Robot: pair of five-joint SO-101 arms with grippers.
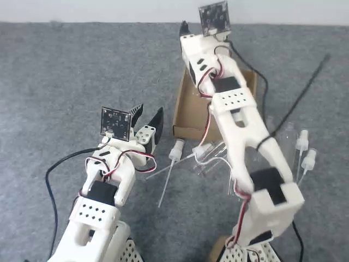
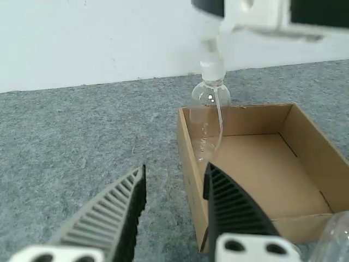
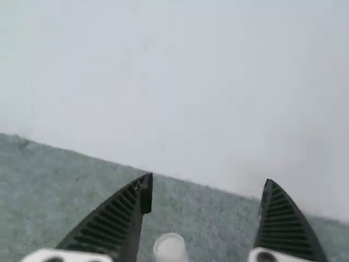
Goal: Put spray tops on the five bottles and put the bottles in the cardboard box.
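One spray-topped bottle (image 2: 210, 98) upright, seemingly at far corner of cardboard box (image 2: 322, 158) | right pincer (image 3: 207, 181) apart, directly above | left pincer (image 2: 175, 168) apart, farther

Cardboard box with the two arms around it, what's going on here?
The right gripper hangs open over the far corner of the box, its fingers on either side of the spray top of a clear bottle that appears to stand upright inside. The left gripper is open and empty, above the table beside the box. Loose spray tops and another bottle lie outside the box.
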